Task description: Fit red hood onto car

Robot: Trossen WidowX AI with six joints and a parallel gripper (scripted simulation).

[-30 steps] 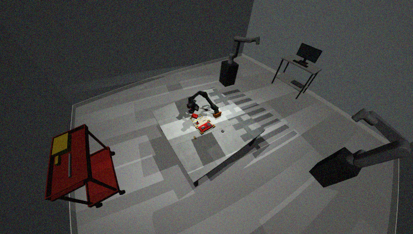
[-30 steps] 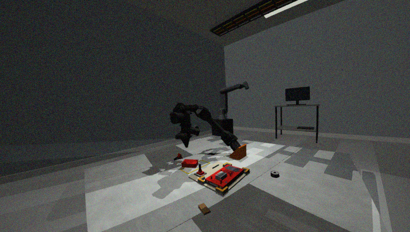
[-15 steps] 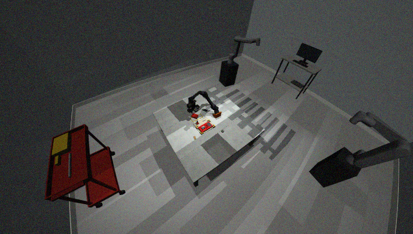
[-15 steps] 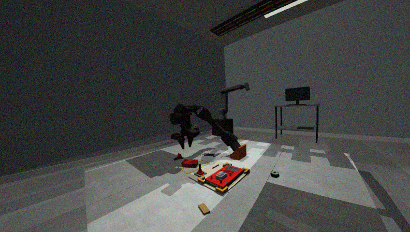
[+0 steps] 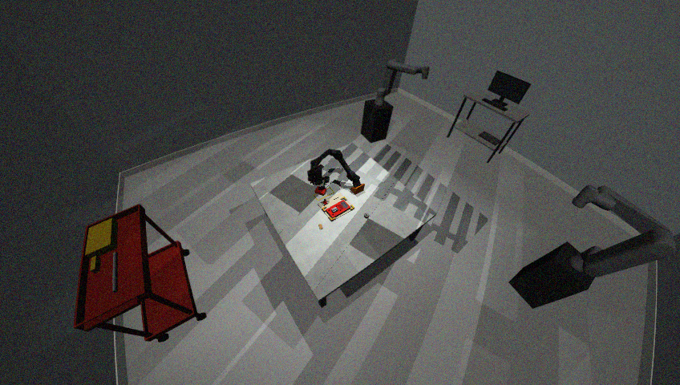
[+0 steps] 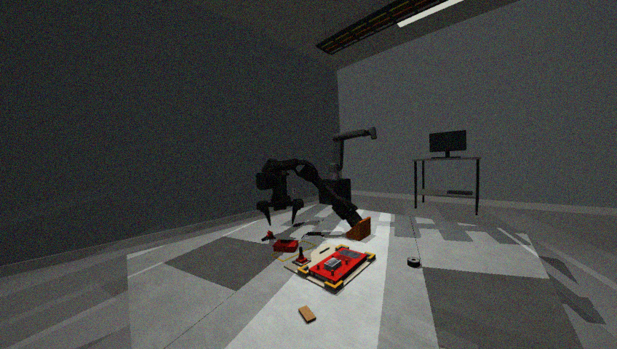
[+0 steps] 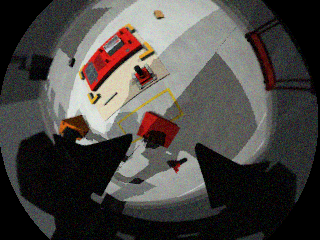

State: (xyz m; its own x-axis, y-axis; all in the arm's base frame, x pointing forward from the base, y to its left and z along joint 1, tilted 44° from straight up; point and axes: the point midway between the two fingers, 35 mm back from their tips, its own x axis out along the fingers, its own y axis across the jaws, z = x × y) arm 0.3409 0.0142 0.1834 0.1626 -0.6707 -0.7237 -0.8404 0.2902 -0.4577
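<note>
1. Grey walls enclose a dim room, where a black monitor stands on a desk with thin dark legs.
2. Bright light and slanting shadows fall across the pale counter.
3. On it lies the car's hood, a red shell, off the car and overlapping a thin yellow outline. Its corner holes are too small to make out.
4. Above the counter hangs the black gripper, its fingers spread wide with nothing pinched between them. In the exterior view the tips are clear of the hood.
5. Near the hood, the red toy car chassis sits between the yellow corner brackets of a pale jig board. A grey engine block rests on its deck, with short pegs standing up around it.
6. Beside the chassis stands a small red-and-black upright piece.
7. Well apart from the hood are a small tan block and a round black roll.
</note>
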